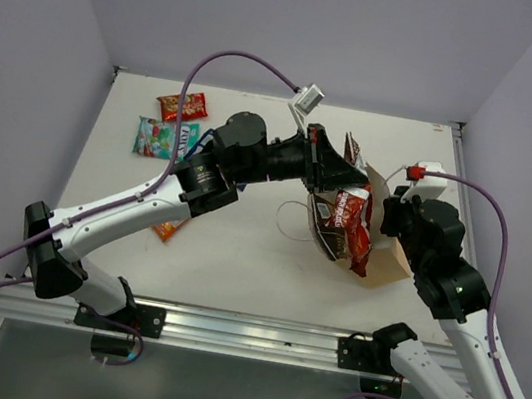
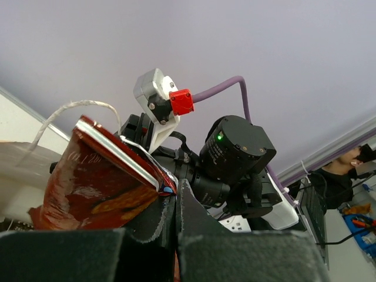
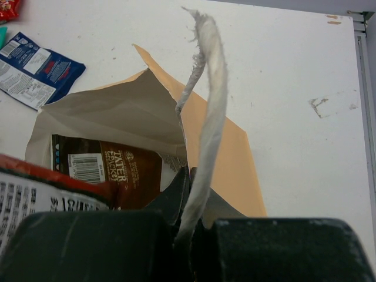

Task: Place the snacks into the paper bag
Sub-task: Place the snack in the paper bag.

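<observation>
My left end effector point(image 2: 176, 197), clamped tight, holds a red packet point(image 2: 100, 182) at the paper bag point(image 3: 232, 164); my right end effector point(image 3: 191, 182) pinches its cord handle point(image 3: 208, 88). A brown packet point(image 3: 117, 170) lies inside; other snacks point(image 1: 182, 105) wait on the desk point(image 1: 237, 256).

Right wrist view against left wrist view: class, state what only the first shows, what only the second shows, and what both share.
Only the right wrist view: the inside of the paper bag, holding a dark brown packet, a blue-white packet on the table, and the right gripper shut on a white cord handle. Only the left wrist view: the left gripper shut on a dark red packet, and the right arm's wrist with its red connector and purple cable. Both: a shut gripper and a white cord handle.
</observation>
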Action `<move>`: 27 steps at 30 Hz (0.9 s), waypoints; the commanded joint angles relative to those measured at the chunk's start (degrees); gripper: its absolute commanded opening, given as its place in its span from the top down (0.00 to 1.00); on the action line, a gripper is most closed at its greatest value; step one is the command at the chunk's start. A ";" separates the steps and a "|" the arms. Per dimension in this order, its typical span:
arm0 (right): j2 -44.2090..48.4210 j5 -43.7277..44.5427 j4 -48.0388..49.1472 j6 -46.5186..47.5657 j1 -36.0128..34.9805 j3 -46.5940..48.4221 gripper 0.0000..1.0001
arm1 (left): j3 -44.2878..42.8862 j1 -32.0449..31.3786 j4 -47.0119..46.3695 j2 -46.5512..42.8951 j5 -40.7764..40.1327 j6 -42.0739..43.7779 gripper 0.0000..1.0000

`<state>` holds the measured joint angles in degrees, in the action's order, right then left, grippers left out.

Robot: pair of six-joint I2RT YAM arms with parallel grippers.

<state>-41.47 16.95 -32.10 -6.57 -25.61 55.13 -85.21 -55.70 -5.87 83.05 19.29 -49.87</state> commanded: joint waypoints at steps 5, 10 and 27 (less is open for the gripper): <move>0.87 -0.16 3.62 -0.64 -0.32 0.59 1.00 | -5.23 0.07 3.05 2.29 -2.33 3.19 1.00; 1.04 -0.43 3.71 -0.64 -0.32 0.59 1.00 | -5.58 2.61 4.90 3.61 -2.41 3.20 1.00; 0.87 -0.78 4.06 -0.64 -0.24 0.32 1.00 | -2.51 8.51 3.59 5.02 -2.68 2.85 1.00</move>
<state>-41.10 16.91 -32.08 -6.61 -25.61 55.00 -87.88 -47.51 1.56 88.92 16.91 -48.18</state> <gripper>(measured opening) 0.011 0.009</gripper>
